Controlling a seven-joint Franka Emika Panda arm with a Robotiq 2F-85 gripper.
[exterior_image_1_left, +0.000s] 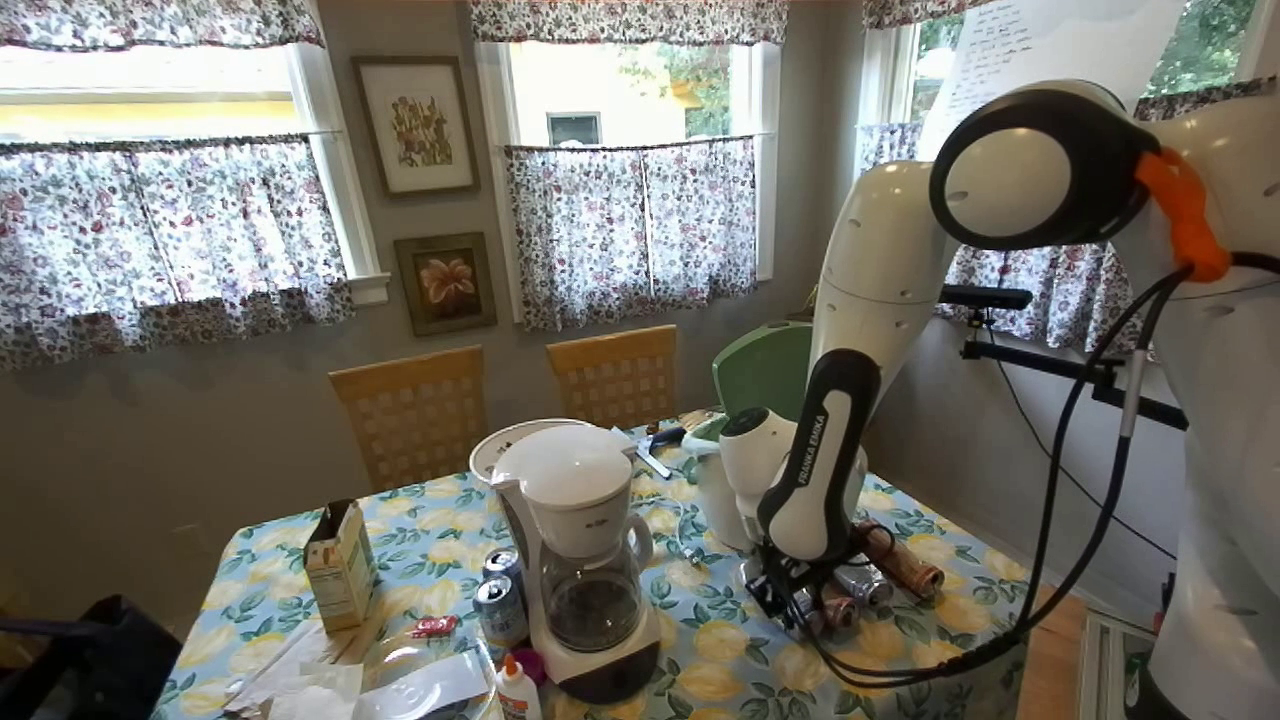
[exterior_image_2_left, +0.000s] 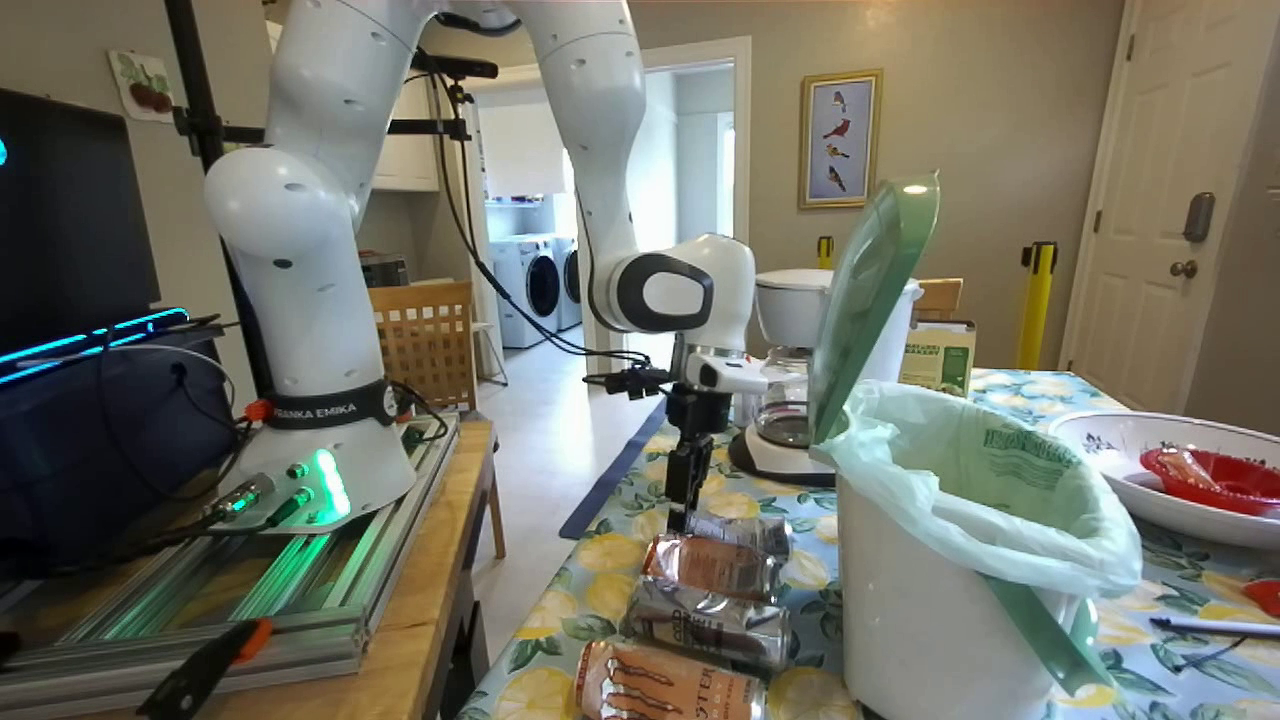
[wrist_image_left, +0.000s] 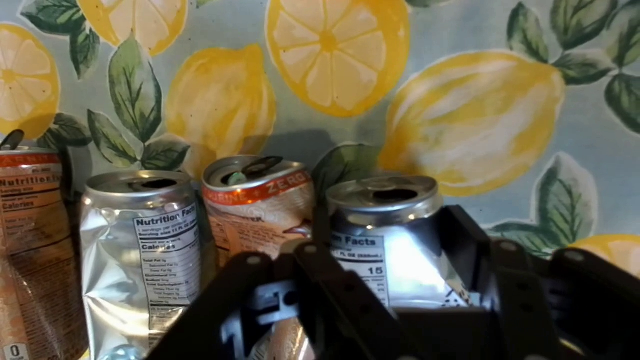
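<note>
Flowered curtains (exterior_image_1_left: 630, 220) hang in the background, and in an exterior view the lemon-print tabletop (exterior_image_1_left: 420, 550) carries a coffee maker (exterior_image_1_left: 575, 535), with the arm (exterior_image_1_left: 815, 470) bent down near it. From that angle the arm's bulk hides most of the pincer.

In an exterior view the pincer (exterior_image_2_left: 681, 515) hangs nose-down at the silver can (exterior_image_2_left: 745, 535), which lies on its side at the end of a row nearest the coffee maker. Next along lie the orange can (exterior_image_2_left: 710, 566), the crumpled silver can (exterior_image_2_left: 710, 628) and the Monster can (exterior_image_2_left: 665, 685), all near the white bin (exterior_image_2_left: 920, 610).

The wrist view tells more: the pincer is closing on the silver can, so far as the blur lets me judge, with its fingers (wrist_image_left: 465, 245) on both sides just behind the top end. One of them sits in the narrow gap by the orange can. Thin metal like that should dent easily, so I'd squeeze lightly and evenly, keep both fingers square to the can, and stop the inner one shoving its neighbour.
</note>
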